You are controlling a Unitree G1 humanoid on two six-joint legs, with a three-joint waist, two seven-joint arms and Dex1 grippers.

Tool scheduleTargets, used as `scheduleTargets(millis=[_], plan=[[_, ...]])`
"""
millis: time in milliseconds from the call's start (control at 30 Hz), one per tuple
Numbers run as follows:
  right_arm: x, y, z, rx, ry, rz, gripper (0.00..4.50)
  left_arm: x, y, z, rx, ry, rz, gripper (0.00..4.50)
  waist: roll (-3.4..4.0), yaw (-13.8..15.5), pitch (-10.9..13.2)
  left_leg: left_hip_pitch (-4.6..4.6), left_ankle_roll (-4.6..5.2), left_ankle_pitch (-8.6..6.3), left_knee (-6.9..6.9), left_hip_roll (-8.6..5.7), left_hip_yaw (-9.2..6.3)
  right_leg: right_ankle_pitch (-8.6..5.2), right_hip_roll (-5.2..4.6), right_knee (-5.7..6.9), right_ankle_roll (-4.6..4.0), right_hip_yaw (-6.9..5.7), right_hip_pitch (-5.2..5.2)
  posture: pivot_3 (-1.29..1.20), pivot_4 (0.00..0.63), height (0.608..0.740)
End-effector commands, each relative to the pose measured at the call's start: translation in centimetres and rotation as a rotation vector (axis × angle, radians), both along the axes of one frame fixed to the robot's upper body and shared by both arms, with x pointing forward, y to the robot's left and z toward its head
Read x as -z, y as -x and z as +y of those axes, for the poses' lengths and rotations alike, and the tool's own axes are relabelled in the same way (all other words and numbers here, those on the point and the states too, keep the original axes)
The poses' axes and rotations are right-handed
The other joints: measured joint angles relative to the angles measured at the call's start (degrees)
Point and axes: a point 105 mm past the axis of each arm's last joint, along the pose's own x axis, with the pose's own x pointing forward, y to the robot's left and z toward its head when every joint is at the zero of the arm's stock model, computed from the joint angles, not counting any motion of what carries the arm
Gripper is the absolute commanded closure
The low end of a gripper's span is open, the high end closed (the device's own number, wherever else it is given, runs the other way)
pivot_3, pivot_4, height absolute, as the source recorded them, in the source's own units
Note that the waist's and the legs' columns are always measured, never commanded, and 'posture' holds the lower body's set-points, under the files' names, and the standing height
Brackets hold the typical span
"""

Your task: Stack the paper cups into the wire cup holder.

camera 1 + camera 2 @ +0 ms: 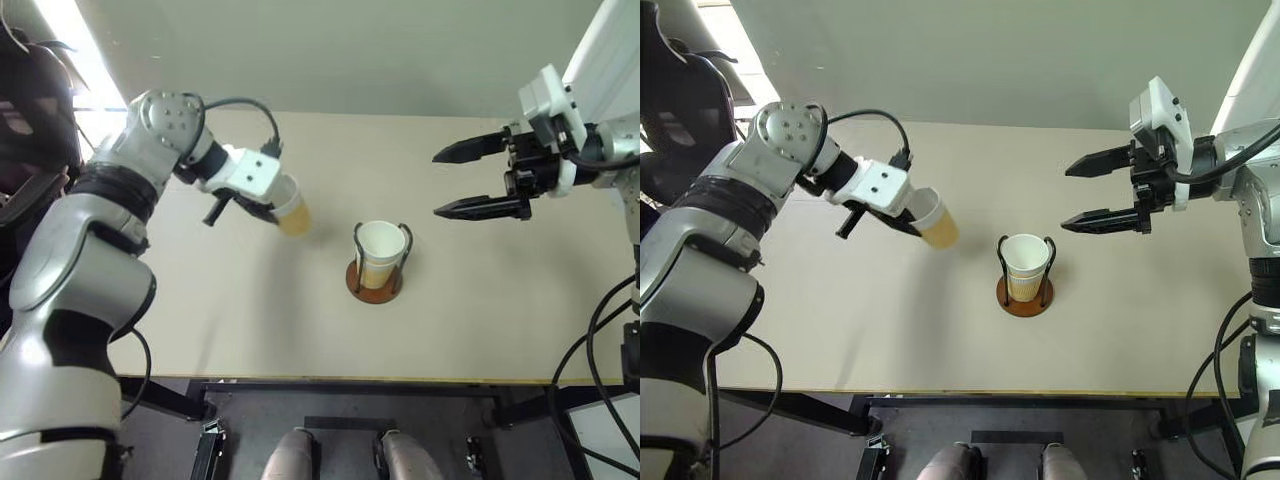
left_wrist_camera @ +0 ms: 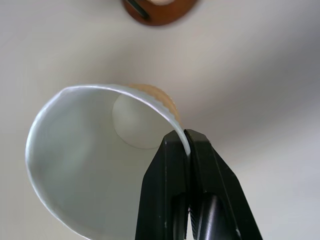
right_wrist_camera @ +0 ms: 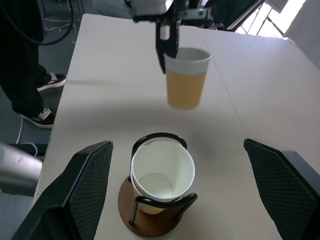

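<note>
The left gripper [image 2: 186,150] pinches a cup [image 1: 936,224] by its rim above the surface [image 1: 480,310], near the holder [image 1: 376,282] with nested cups [image 1: 380,250], while the right gripper [image 1: 452,181] hangs with jaws spread.

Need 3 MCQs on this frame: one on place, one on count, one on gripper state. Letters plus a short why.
1. Where is the held paper cup?
A. in the air beside the wire cup holder
B. inside the holder
C. lying on the table

2. How many cups sit in the holder?
A. none
B. two nested
C. four

3. How does the left gripper stand?
A. wide open
B. shut on the cup's rim
C. shut on nothing

Key: 1 A, the cup hangs clear of the table; 2 B, two rims show in the right wrist view; 3 B, the fingers pinch the rim.
</note>
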Motion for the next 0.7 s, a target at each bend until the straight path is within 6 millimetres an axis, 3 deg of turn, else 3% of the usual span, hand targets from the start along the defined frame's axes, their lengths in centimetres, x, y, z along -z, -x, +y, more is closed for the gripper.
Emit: scheduleTargets(millis=[33,267,533,700], plan=[[-1.0,1.0,-0.4,-0.019,0.011,-0.052,0.15,-3.2,0.3,-1.2,0.016,0.054,-0.042,4.46,0.02,0.0,0.0,-0.02,0.00,-0.01,0.02,0.07,-0.10,0.00,-0.14,-0.02,0.03,0.09,0.00,0.00,0.150,0.740],[-0.8,1.4,-1.1,-0.021,0.043,-0.022,0.15,-6.5,0.7,-4.3,0.046,0.116,-0.076,4.46,-0.02,0.1,0.0,0.01,0.06,-0.03,0.01,-0.08,0.18,-0.02,-0.07,-0.06,0.14,0.07,0.03,0.00,0.150,0.740],[-0.6,1.3,-1.8,-0.035,0.047,-0.071,0.15,-5.2,0.7,-5.2,0.080,0.037,-0.057,4.46,0.04,0.0,0.1,0.08,0.09,-0.05,0.04,-0.02,0.22,0.00,0.02,0.01,0.31,0.08,0.07,0.00,0.150,0.740],[0.0,1.1,-3.5,-0.052,0.082,-0.100,0.15,-4.8,0.9,-6.3,0.105,0.052,-0.020,4.46,0.02,0.3,0.1,0.07,0.10,-0.05,0.12,-0.03,0.18,0.03,-0.05,-0.03,0.38,0.08,0.15,0.00,0.150,0.740]])
